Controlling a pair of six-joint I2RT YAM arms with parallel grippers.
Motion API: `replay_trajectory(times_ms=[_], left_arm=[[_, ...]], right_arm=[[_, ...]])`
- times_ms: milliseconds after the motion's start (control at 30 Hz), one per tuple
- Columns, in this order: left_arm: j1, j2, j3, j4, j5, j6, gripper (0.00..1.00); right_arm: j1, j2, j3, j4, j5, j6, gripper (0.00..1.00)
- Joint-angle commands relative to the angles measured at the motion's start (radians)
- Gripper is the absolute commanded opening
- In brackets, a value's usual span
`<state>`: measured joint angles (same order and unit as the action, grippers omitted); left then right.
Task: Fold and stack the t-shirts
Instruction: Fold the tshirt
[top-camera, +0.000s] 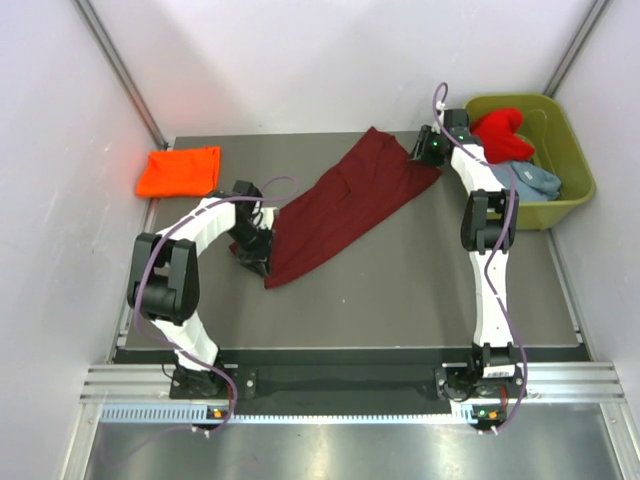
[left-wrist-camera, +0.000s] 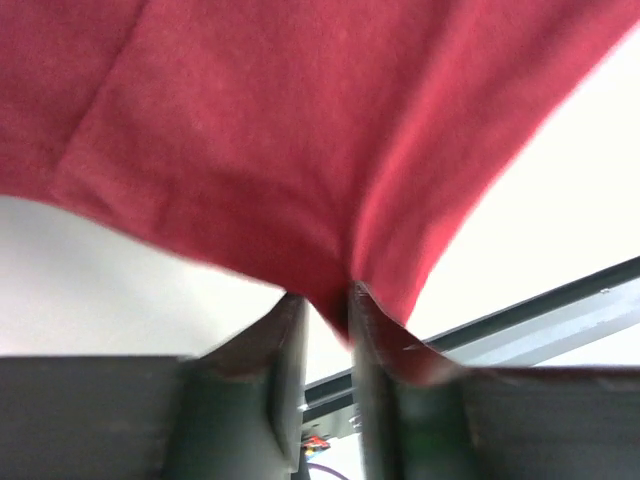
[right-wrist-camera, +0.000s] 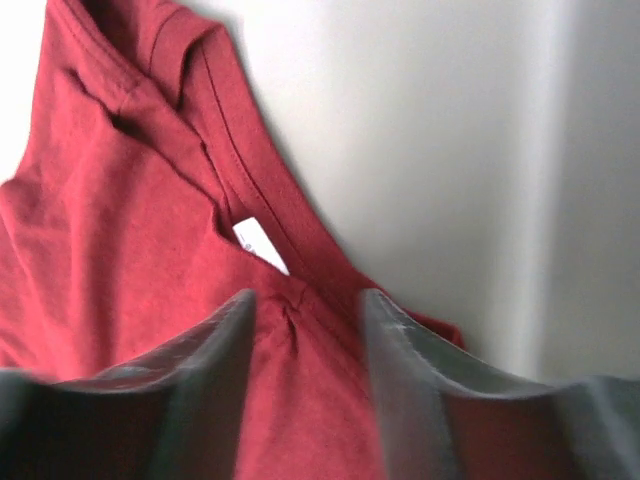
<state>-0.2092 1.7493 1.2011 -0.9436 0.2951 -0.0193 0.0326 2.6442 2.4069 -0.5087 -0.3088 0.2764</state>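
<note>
Dark grey table, three things sitting on it

Folded orange t-shirt at the far left corner, maroon t-shirt stretched out diagonally across the middle, and an olive-green plastic tub over at the far right corner.

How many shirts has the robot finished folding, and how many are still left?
One looks done: the bright orange cloth t-shirt lies folded at the far left of the grey table. In hand: the dark maroon cloth t-shirt is laid out, with the left tool and right tool at its opposite ends. Left to do: the bright red t-shirt and pale grey-blue t-shirt sit unfolded in the olive-green plastic tub.
</note>
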Motion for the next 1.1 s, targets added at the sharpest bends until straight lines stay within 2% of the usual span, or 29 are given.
replay_trajectory(times_ms=[0,33,133,333,433,567,767,1067], left_arm=[[0.004,-0.074,0.017,-0.049,-0.068,0.012,0.35],[0.005,-0.08,0.018,-0.06,-0.08,0.034,0.38],[0.017,-0.112,0.022,-0.069,-0.106,0.038,0.39],[0.053,-0.123,0.029,-0.018,-0.16,0.025,0.46],[0.086,-0.065,0.072,0.008,-0.159,0.024,0.48],[0.132,0.071,0.208,0.014,-0.157,0.024,0.53],[0.195,0.248,0.379,-0.012,-0.163,0.039,0.54],[0.231,0.352,0.422,-0.003,-0.174,0.05,0.54]], right_arm=[[-0.003,-0.058,0.035,0.05,-0.009,-0.014,0.51],[-0.008,-0.079,0.009,0.047,-0.007,-0.022,0.59],[-0.025,-0.177,-0.043,0.032,0.007,-0.039,0.68],[-0.089,-0.391,-0.244,-0.005,-0.012,-0.003,0.69],[-0.106,-0.469,-0.402,-0.001,-0.07,0.062,0.69],[-0.105,-0.521,-0.601,0.028,-0.169,0.147,0.69],[-0.086,-0.504,-0.661,0.032,-0.188,0.149,0.69],[-0.083,-0.437,-0.638,0.053,-0.185,0.149,0.69]])
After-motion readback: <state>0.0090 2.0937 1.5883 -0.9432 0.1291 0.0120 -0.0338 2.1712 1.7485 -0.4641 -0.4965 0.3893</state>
